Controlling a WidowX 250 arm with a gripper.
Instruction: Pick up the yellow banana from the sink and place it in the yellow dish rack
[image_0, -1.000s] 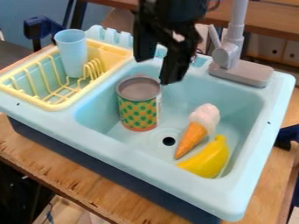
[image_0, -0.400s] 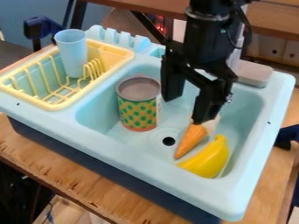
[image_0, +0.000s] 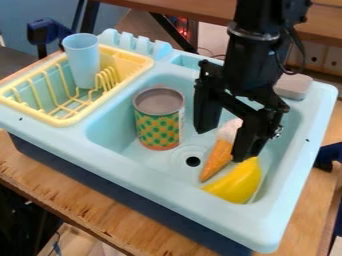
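In the sink (image_0: 267, 225) | pincer (image_0: 222, 145) released, spread | by cone (image_0: 216, 161), banana (image_0: 236, 185) | can (image_0: 159, 101): green-dotted label (image_0: 156, 131)

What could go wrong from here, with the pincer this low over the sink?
The open pincer hangs over the ice cream cone. One finger is close to the top of the banana, so closing or lowering might nudge or pinch it. The cone's tapered shape could slip from a grip. Swinging toward the nearby can might knock it over.
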